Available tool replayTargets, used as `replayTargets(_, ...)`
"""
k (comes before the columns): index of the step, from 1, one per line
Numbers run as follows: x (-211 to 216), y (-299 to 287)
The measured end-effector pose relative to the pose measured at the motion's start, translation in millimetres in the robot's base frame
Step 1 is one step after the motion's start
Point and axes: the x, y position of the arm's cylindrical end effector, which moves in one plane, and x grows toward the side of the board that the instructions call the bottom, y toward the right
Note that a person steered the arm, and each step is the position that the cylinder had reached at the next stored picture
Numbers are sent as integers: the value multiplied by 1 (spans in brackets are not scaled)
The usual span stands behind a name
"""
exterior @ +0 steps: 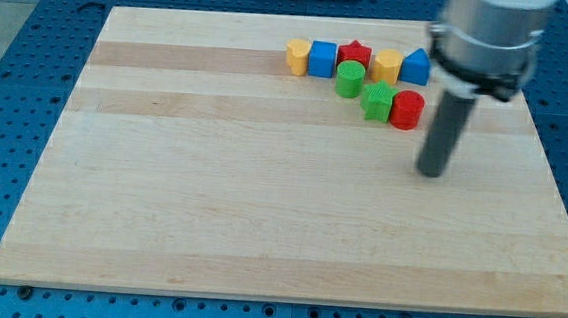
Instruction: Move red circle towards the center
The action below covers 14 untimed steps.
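Note:
The red circle [407, 109] sits on the wooden board [261, 208] near the view's top right, touching a green star block [377, 100] on its left. My tip [430, 172] rests on the board a little below and to the right of the red circle, apart from it. The rod rises from the tip to the arm's grey end at the view's top right.
A row of blocks lies along the view's top: a yellow block [297, 56], a blue cube [322, 58], a red star [353, 55], a yellow block [387, 65] and a blue block [416, 66]. A green cylinder [349, 79] sits just below the row.

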Motion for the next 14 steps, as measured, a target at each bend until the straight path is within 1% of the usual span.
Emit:
replayTargets(1,-29,63)
replayTargets(2,-69,102)
replayTargets(3,-95,106)
replayTargets(6,-97,10)
replayTargets(7,-96,-11)
replayTargets(9,-75,-49)
replayTargets(13,-74,-82)
replayTargets(14,-74,-77)
